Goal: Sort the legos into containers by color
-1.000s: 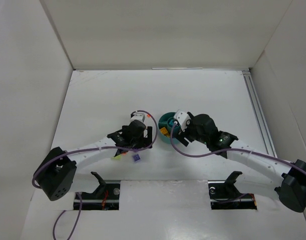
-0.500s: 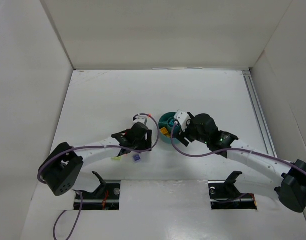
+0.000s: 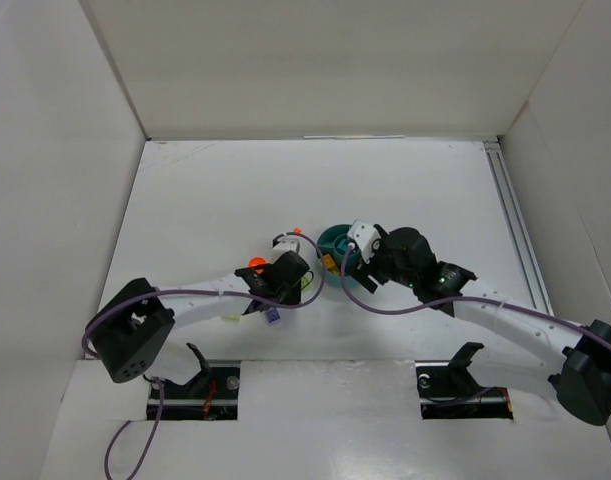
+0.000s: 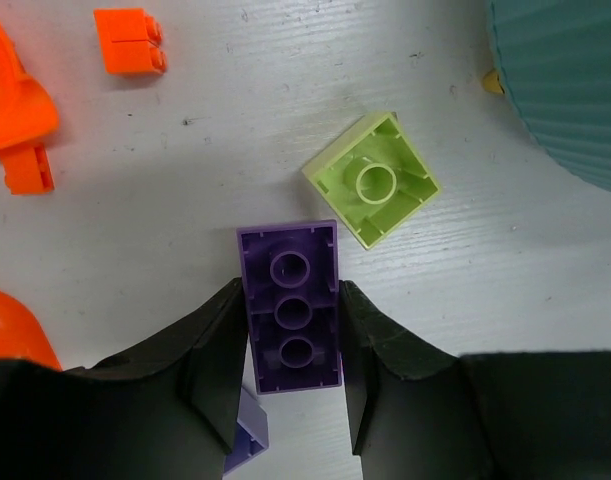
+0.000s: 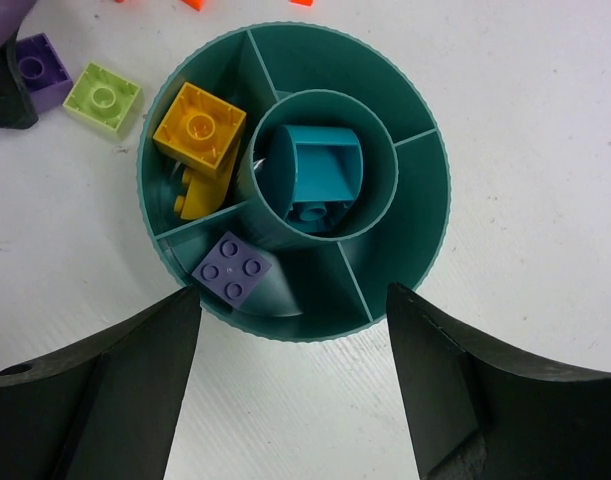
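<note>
Reaching in from 7 o'clock in the overhead view, the left arm sets the left gripper [image 3: 288, 278] down on the white table [image 3: 285, 190] just beside the teal dish [image 3: 333, 238], on its 8 o'clock side. The right gripper [image 3: 355, 262] hangs over the dish's near rim. An orange piece [image 3: 255, 264] lies at the left gripper's 10 o'clock. A small purple piece [image 3: 273, 316] and a lime sliver [image 3: 228, 318] lie toward 6 and 7 o'clock of it. From the left wrist, the black fingers press against both long sides of a purple brick [image 4: 292, 308], which lies hollow side up on the table, so the jaws are narrow and clamped on it. A lime green brick [image 4: 371, 180], also hollow side up, sits just beside the purple brick at its 1 o'clock, and two orange bricks [image 4: 130, 54] lie well apart toward 10 and 11 o'clock. A paler purple bit [image 4: 247, 440] shows under the left finger. From the right wrist, the fingers [image 5: 105, 390] stand wide with nothing between them, above the dish's 6 o'clock edge. In the dish, a teal piece [image 5: 320, 180] fills the centre cup, a yellow brick [image 5: 198, 124] lies tilted in the 10 o'clock wedge, and a purple square brick [image 5: 234, 268] leans in the 7 o'clock wedge.
</note>
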`<state>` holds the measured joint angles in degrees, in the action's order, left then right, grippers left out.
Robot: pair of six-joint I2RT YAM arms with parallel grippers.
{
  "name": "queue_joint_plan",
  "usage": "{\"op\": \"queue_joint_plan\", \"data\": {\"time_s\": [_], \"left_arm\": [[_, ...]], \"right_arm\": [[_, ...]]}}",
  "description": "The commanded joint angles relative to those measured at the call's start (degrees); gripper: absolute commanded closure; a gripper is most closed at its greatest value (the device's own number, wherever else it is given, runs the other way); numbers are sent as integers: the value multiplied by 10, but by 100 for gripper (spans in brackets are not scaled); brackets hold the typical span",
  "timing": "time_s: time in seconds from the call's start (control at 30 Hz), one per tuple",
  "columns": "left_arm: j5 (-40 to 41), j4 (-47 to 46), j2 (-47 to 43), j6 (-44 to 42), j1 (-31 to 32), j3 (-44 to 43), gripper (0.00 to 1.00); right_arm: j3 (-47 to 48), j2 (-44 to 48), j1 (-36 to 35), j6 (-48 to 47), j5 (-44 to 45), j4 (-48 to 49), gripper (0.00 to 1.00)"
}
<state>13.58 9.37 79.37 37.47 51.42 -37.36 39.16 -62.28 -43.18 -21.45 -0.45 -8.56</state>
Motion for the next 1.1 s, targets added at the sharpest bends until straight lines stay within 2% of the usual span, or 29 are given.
{"op": "queue_joint_plan", "data": {"time_s": [0.0,0.13,0.23,0.3,0.37,0.4,0.5,0.63,0.77,0.87,1.07], "left_arm": [[29,42,6,25,15,-29,75],[57,62,-17,37,43,-55,78],[83,76,-50,43,71,-70,78],[94,76,-77,36,83,-77,78],[101,61,-94,27,91,-85,78],[101,35,-102,11,91,-85,78],[94,-31,-124,-24,96,-85,78],[88,-183,-112,-89,96,-80,76],[127,-307,-64,-146,120,-80,73],[175,-367,-34,-167,144,-94,73],[294,-378,54,-151,182,-148,72]], "right_arm": [[7,19,3,-4,0,13,21],[1,38,3,1,14,13,21],[-10,68,8,30,54,13,21],[-10,88,22,55,115,3,21],[-10,117,36,102,161,-29,21],[-10,127,47,119,204,-45,19],[-10,165,97,164,257,-100,17],[-16,193,153,164,230,-112,16],[-29,200,179,157,179,-89,16],[-29,190,184,150,172,-82,16],[-29,184,189,135,167,-77,16]]}}
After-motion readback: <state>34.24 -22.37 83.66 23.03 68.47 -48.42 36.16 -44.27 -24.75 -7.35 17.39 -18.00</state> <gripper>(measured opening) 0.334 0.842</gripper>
